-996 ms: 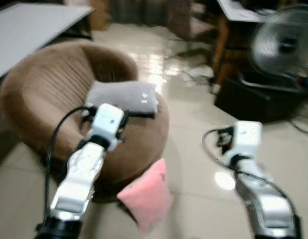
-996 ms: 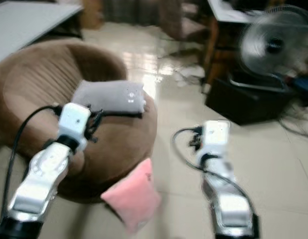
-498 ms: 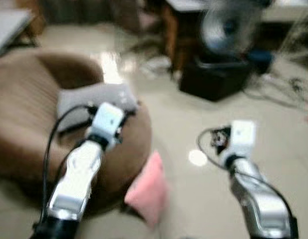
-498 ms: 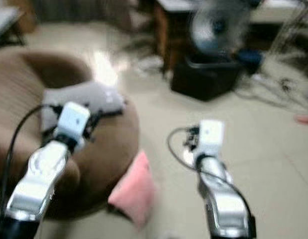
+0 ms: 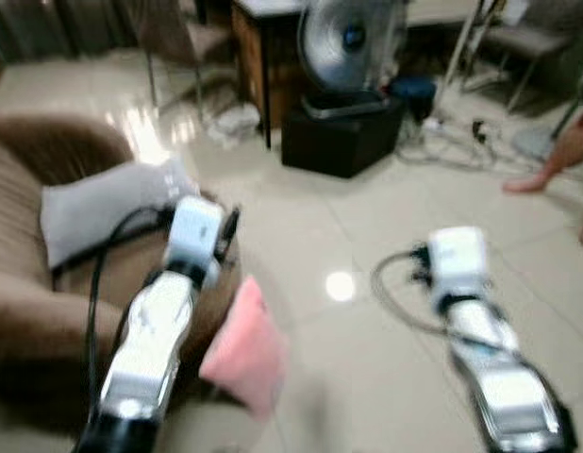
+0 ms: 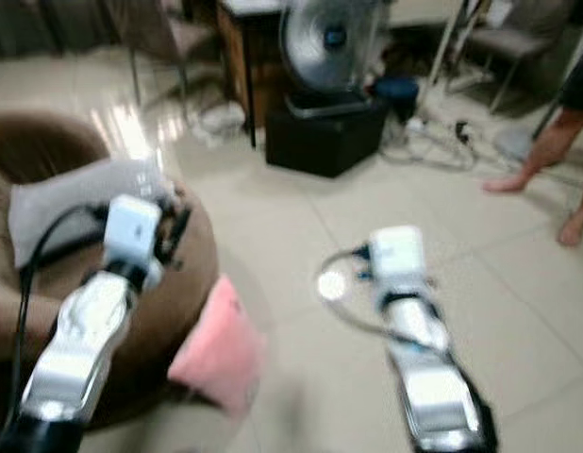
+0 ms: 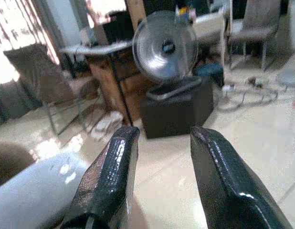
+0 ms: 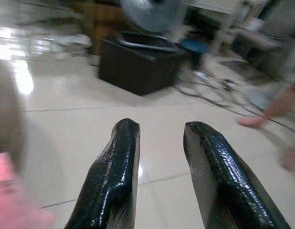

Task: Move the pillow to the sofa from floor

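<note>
A pink pillow [image 5: 242, 344] stands on the tiled floor, leaning against the front of the round brown sofa [image 5: 27, 283]. On the sofa seat lies a grey pillow [image 5: 98, 203]. My left arm [image 5: 169, 302] reaches out above the sofa's edge, just left of the pink pillow. Its gripper [image 7: 162, 136] is open and holds nothing. My right arm [image 5: 471, 311] is stretched over bare floor to the right of the pillow. The right gripper [image 8: 159, 131] is also open and empty, with a pink corner of the pillow [image 8: 9, 200] at the frame's edge. The eye views are blurred.
A standing fan [image 5: 346, 42] sits on a black box [image 5: 341, 137] beside a wooden desk at the back. Cables [image 5: 452, 132] trail across the floor behind it. A person's bare legs [image 6: 546, 151] are at the far right. Chairs stand along the back.
The camera has swung to the right: the sofa slid toward the left edge, the fan moved toward the middle, and a person's legs came into view. Both arms have moved a little.
</note>
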Robot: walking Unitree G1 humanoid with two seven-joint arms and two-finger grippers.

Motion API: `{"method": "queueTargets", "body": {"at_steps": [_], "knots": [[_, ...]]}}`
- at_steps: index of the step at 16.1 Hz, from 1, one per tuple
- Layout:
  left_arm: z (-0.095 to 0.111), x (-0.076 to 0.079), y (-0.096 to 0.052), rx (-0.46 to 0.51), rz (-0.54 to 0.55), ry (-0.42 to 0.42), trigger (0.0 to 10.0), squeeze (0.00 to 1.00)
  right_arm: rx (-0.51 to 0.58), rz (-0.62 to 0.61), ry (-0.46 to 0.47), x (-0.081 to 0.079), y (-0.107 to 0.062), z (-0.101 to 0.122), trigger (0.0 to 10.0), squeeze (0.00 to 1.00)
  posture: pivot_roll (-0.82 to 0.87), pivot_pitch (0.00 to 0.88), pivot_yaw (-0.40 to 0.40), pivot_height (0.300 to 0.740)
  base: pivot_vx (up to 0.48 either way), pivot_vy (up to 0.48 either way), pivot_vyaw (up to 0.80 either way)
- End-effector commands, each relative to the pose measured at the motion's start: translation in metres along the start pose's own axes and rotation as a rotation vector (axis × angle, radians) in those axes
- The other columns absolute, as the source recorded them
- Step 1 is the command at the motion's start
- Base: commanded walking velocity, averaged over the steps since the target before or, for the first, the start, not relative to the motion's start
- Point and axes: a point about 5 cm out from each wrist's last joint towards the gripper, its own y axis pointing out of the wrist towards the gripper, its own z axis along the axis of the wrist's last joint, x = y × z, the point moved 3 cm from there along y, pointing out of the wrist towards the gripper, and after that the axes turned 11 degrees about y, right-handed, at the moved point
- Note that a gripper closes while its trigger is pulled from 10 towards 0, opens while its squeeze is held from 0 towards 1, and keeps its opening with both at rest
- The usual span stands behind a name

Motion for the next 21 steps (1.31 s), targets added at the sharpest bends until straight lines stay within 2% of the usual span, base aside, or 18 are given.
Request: {"method": "queueTargets", "body": {"at_steps": [1,4,6,9,14,18,21], "knots": [[-0.003,-0.001,-0.001,-0.005,0.003,-0.009,10.0,0.0,-0.009,0.022,0.015,0.0,0.001,-0.003,10.0,0.0,-0.02,0.0,0.012,0.74,0.375,0.0,0.0],[-0.008,-0.001,-0.003,-0.023,0.016,-0.018,10.0,0.0,0.0,0.114,-0.046,-0.01,-0.001,-0.004,10.0,0.0,-0.02,0.0,0.0,0.74,0.387,0.0,0.0],[-0.009,-0.001,-0.003,-0.017,0.019,-0.017,10.0,0.0,-0.013,0.138,-0.064,-0.013,-0.002,-0.007,10.0,0.0,-0.02,0.0,-0.003,0.74,0.39,0.0,0.8],[-0.009,-0.001,-0.003,-0.015,0.021,-0.018,10.0,0.0,-0.018,0.149,-0.059,-0.014,-0.001,-0.009,10.0,0.0,-0.02,0.0,-0.005,0.74,0.394,0.0,0.8],[-0.011,0.001,-0.003,-0.021,0.014,-0.021,10.0,0.0,-0.03,0.131,-0.05,-0.009,-0.001,-0.012,10.0,0.0,-0.02,0.0,-0.003,0.74,0.358,0.0,0.0],[-0.011,0.007,-0.005,0.005,-0.027,-0.059,10.0,0.0,-0.054,0.121,-0.029,-0.005,-0.001,-0.021,10.0,0.0,-0.02,0.0,-0.003,0.73,0.0,0.0,0.0],[-0.018,0.01,-0.006,-0.031,-0.028,-0.085,10.0,0.0,-0.041,0.114,-0.021,-0.003,-0.001,-0.021,10.0,0.0,-0.03,0.0,-0.003,0.71,0.0,0.0,0.0]]}}
